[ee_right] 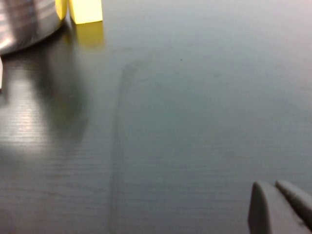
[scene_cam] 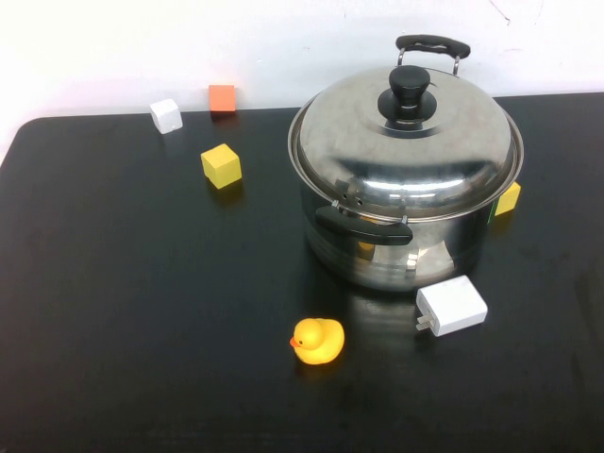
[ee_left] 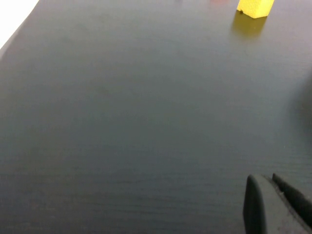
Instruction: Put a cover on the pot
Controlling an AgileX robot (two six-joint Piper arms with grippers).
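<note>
The large shiny steel pot (scene_cam: 396, 247) with black side handles stands at the right middle of the black table. The domed steel lid (scene_cam: 406, 146) with a black knob sits on top of it, closing it. Neither arm shows in the high view. My left gripper (ee_left: 267, 184) shows in the left wrist view over bare table, fingers together and empty. My right gripper (ee_right: 270, 187) shows in the right wrist view over bare table, fingers together and empty, with the pot's wall (ee_right: 24, 22) far off at the picture's corner.
A yellow rubber duck (scene_cam: 317, 341) and a white charger (scene_cam: 451, 306) lie in front of the pot. A yellow cube (scene_cam: 221, 165), a white cube (scene_cam: 166, 115) and an orange cube (scene_cam: 222, 98) sit at the back left. Another yellow block (scene_cam: 509, 198) is right of the pot.
</note>
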